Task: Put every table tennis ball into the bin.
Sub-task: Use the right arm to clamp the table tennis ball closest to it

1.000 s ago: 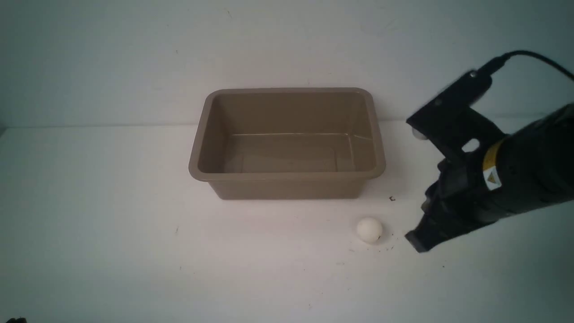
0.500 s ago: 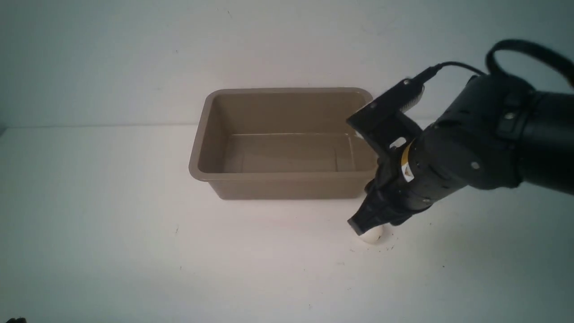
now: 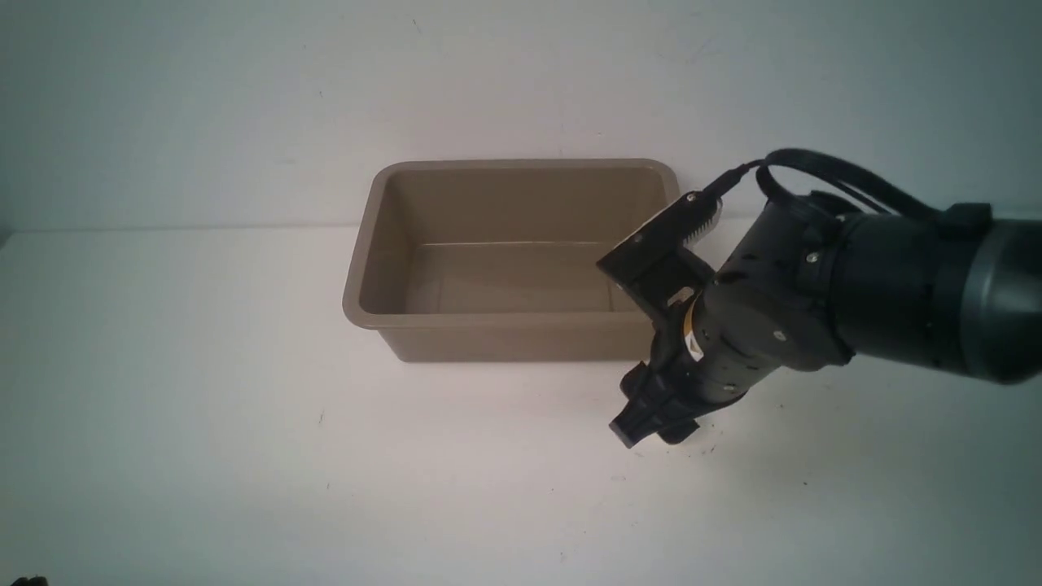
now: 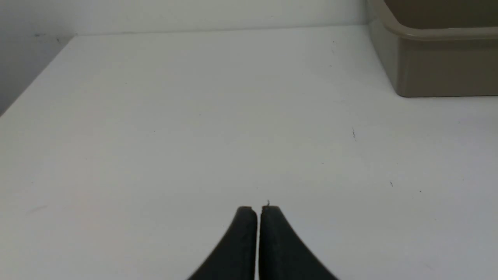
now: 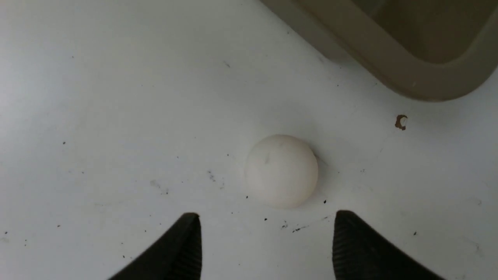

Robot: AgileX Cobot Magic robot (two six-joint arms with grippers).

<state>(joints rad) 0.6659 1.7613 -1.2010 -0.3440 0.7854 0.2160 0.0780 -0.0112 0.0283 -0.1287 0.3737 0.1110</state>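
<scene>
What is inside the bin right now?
The bin shows only its bare floor. The right arm covers its near right corner, so that part is unseen. The ball lies outside it.

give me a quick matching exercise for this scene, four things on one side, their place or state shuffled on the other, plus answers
1. small white matte table tennis ball
2. rectangular taupe plastic bin
3. black left gripper
4. black right gripper

a. shut, holding nothing
b. open, ball just ahead of it
c. lying on the white table, outside the bin
d. standing upright, farther back than the ball

Pairs: 1-c, 2-d, 3-a, 4-b
</scene>
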